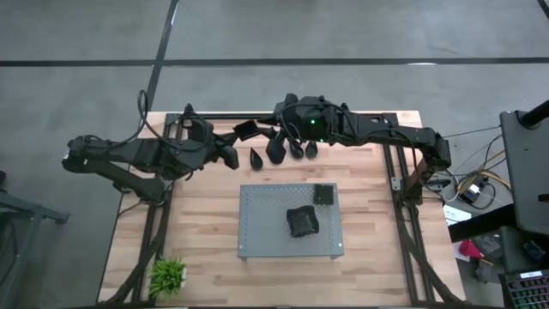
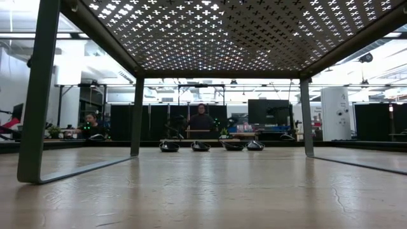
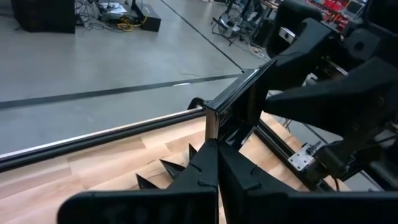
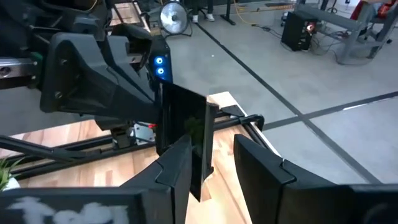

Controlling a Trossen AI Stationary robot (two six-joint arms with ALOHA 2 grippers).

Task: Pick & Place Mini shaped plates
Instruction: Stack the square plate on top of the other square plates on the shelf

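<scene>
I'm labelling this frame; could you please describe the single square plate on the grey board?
Find the grey perforated board mid-table. At the corner nearest the right arm lies a small black square plate, flat and alone; its only neighbour on the board is a lumpy dark heap nearer the centre.

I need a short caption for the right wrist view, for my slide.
Square black mini plate held upright between both arms: right claw open around it, left claw shut on its far edge.
</scene>
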